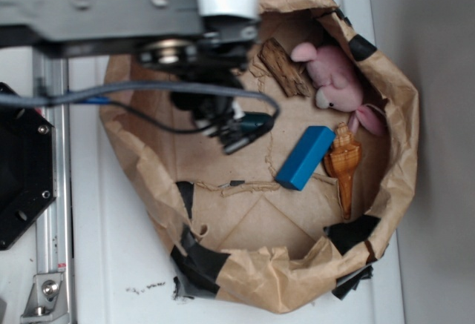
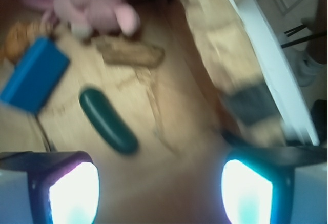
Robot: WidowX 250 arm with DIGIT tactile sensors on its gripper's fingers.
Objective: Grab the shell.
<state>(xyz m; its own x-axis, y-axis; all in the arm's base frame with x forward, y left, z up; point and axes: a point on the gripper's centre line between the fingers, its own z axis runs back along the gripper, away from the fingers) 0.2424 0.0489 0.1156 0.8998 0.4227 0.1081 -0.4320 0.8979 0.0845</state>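
The shell [image 1: 343, 159] is glossy orange-brown, with its thin tail pointing toward the near rim. It lies on the brown paper floor at the right, beside the blue block [image 1: 306, 157]. In the blurred wrist view only an orange bit of the shell [image 2: 18, 35] shows at the upper left, behind the blue block [image 2: 33, 75]. My gripper [image 1: 236, 137] hangs over the left-centre of the floor, well left of the shell. In the wrist view the gripper [image 2: 160, 193] is open, with only bare paper between its fingers [image 2: 72, 193].
A crumpled paper wall [image 1: 397, 139] with black tape rings the floor. A pink plush bunny [image 1: 338, 79] and a rough wood chunk [image 1: 286, 68] lie at the far right. A dark green pickle [image 2: 107, 121] lies just ahead of the fingers. The arm covers the top left.
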